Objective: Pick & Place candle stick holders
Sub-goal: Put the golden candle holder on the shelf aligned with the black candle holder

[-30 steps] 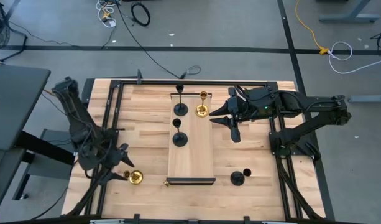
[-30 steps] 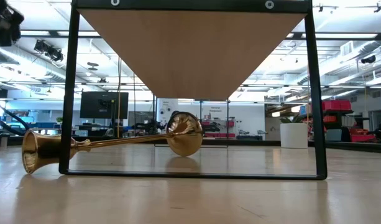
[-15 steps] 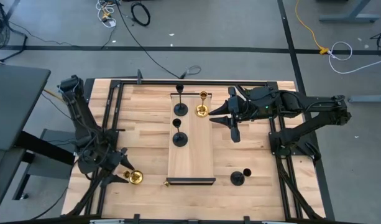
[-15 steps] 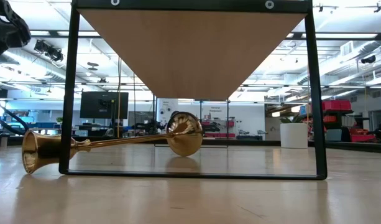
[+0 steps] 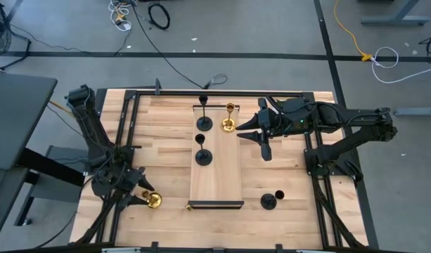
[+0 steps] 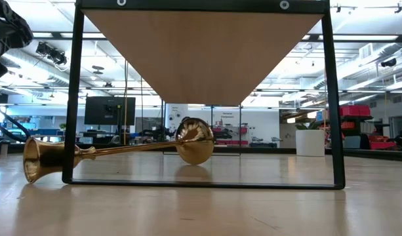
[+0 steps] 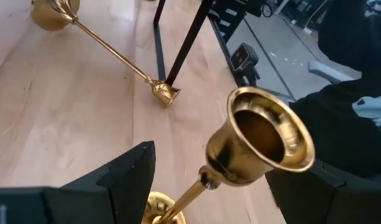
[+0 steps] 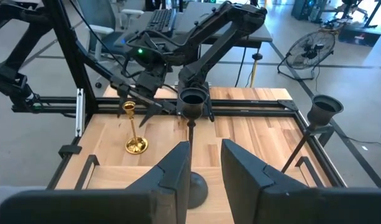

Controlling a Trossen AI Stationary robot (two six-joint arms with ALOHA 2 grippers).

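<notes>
A gold candle stick holder (image 5: 154, 201) stands upright on its base on the table at the near left. My left gripper (image 5: 145, 197) is open, with one finger on each side of the holder (image 7: 258, 140) and clear of it. My right gripper (image 5: 257, 137) is open by a narrow gap and empty, right of the raised wooden board (image 5: 226, 172). Two black holders (image 5: 203, 123) (image 5: 202, 157) and a gold one (image 5: 229, 125) stand on the board. Another black holder (image 5: 270, 202) stands on the table at the near right. A third gold holder (image 6: 122, 149) lies on its side under the board.
The board rests on a black frame (image 6: 330, 98) above the table. The lying gold holder (image 7: 109, 46) reaches past a frame post (image 7: 184, 43) close to my left gripper. Black rails (image 5: 127, 126) run along the table's left, right and far sides.
My left gripper has moved a little down and toward the upright gold holder, which has stayed in place.
</notes>
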